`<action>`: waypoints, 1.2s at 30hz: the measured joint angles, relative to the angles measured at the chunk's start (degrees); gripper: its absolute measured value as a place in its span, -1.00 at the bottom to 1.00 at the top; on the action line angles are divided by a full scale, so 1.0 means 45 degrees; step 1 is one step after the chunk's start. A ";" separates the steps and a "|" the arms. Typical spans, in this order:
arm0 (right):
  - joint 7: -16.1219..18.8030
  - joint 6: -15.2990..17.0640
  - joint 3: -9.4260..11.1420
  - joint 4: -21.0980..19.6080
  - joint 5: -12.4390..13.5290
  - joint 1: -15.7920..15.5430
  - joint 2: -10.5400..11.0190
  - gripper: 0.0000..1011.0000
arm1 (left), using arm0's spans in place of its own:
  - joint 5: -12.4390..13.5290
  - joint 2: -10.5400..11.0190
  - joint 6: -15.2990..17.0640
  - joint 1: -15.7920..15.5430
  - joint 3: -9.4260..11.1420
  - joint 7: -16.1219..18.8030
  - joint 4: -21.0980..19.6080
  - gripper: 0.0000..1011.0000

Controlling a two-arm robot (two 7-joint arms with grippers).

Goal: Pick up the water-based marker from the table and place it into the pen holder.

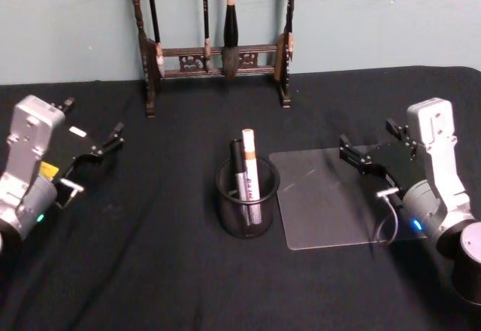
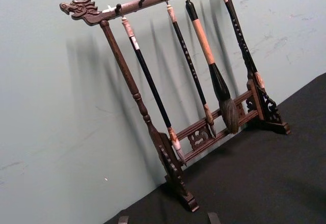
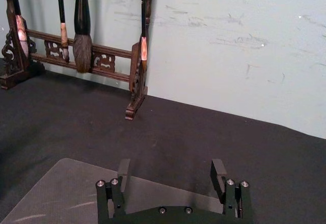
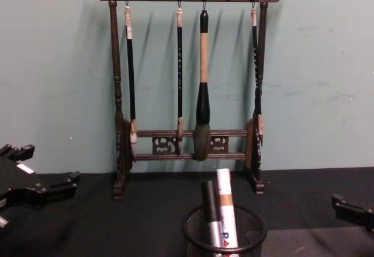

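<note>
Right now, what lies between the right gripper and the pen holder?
In the head view, a clear plastic sheet lies flat on the black cloth between the right gripper and the pen holder, which holds two markers.

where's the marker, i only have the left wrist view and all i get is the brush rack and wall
Observer: Two markers, a white one and a dark one, stand upright in the pen holder at the middle of the table.
Operator: ok so where do the arms sit relative to that
Observer: They flank it. The left gripper is open out to the holder's left, and the right gripper is open to its right, at the edge of a clear sheet. Neither holds anything.
</note>
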 joint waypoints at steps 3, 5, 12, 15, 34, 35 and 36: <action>-0.0004 -0.0011 0.0003 -0.0012 0.0008 -0.0004 0.0003 0.98 | 0.0000 0.0000 0.0000 0.0000 -0.0001 0.0000 0.0000 0.98; -0.0008 -0.0018 0.0005 -0.0018 0.0014 -0.0006 0.0006 0.98 | 0.0000 0.0000 0.0000 0.0000 0.0000 -0.0001 0.0000 0.98; -0.0011 -0.0033 0.0010 -0.0030 0.0028 -0.0014 0.0013 0.98 | 0.0000 0.0000 0.0000 0.0000 0.0000 0.0000 0.0000 0.98; -0.0011 -0.0038 0.0010 -0.0033 0.0031 -0.0014 0.0017 0.98 | 0.0000 0.0000 0.0000 0.0000 0.0000 -0.0001 -0.0001 0.98; -0.0010 -0.0053 0.0010 -0.0047 0.0045 -0.0015 0.0021 0.98 | 0.0000 0.0000 0.0000 0.0001 0.0000 -0.0001 -0.0001 0.98; -0.0010 -0.0053 0.0011 -0.0046 0.0046 -0.0015 0.0021 0.98 | 0.0000 0.0000 0.0000 0.0000 0.0000 0.0000 0.0000 0.98; -0.0010 -0.0053 0.0011 -0.0047 0.0046 -0.0015 0.0021 0.98 | 0.0000 0.0000 0.0000 0.0000 -0.0001 -0.0001 0.0000 0.98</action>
